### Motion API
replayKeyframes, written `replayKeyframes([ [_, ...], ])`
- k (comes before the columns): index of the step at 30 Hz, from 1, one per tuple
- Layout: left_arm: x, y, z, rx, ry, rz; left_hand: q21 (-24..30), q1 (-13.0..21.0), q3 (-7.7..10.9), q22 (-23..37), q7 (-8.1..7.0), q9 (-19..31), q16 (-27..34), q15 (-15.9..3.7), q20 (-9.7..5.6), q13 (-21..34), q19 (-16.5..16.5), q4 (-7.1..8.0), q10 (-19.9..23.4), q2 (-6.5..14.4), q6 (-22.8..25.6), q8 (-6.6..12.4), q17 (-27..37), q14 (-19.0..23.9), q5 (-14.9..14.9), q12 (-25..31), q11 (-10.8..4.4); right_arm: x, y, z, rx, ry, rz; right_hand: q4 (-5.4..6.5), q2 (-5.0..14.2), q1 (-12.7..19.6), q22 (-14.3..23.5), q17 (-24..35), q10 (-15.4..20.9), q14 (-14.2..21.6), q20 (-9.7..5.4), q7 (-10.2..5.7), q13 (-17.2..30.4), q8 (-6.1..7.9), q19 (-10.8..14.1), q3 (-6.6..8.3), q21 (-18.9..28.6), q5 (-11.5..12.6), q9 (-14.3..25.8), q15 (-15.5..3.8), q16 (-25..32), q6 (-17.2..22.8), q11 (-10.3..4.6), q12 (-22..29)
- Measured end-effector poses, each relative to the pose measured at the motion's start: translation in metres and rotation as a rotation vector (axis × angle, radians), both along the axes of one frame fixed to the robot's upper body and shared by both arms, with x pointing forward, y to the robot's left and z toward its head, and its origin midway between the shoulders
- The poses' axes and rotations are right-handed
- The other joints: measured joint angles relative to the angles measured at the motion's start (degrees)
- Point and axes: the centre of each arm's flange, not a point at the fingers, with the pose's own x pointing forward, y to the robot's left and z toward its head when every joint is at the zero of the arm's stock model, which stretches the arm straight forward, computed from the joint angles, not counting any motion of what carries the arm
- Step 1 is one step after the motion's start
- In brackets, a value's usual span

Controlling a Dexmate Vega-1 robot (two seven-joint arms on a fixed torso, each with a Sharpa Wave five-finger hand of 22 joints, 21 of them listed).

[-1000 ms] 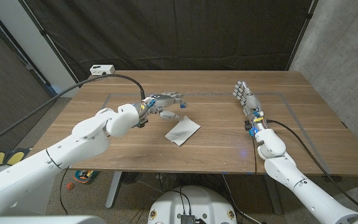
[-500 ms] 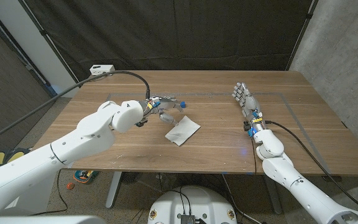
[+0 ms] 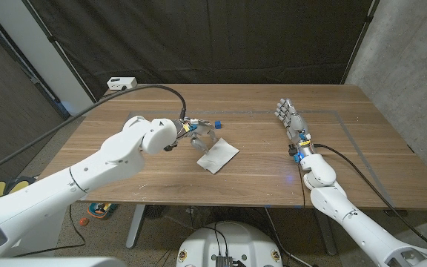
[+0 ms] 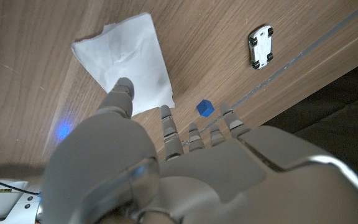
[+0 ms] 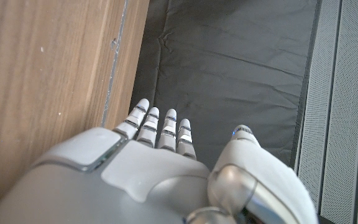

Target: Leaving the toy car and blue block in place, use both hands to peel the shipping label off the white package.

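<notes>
Your left hand [image 3: 199,134] hovers open-fingered over the white package [image 3: 219,156] mid-table, holding nothing; toy car [image 4: 261,46] and blue block [image 4: 205,108] sit beyond. Your right hand [image 3: 290,119] stands apart, fingers extended, empty.

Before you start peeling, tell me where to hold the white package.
Probably press on the white package at its broad middle from above: it lies flat and thin on the table, so no edge offers a pinch. The left hand already hovers over its far-left edge; the right hand waits apart.

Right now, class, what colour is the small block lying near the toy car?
Blue. The block shows best in the left wrist view, beside the toy car.
</notes>
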Motion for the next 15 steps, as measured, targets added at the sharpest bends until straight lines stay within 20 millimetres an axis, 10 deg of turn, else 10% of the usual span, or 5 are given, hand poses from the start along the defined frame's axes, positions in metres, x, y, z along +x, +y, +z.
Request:
replayKeyframes([
  [15, 0.012, -0.005, -0.018, 0.089, -0.019, 0.086, -2.8, 0.9, -1.51, 0.0, -1.12, 0.9, 0.0, 1.45, 2.05, 0.3, -2.9, 1.49, -2.4, -0.4, -3.6, -1.98, 0.1, 0.0, 0.0, -0.5, 0.57, 0.001, 0.0, -0.004, 0.008, -0.001, -0.001, 0.0, 0.05, -0.5, 0.0, 0.0, 0.0, 0.0, 0.0, 0.0, 0.0, 0.0, 0.0, 0.0, 0.0, 0.0, 0.0, 0.0, 0.0, 0.0, 0.0, 0.0],
])
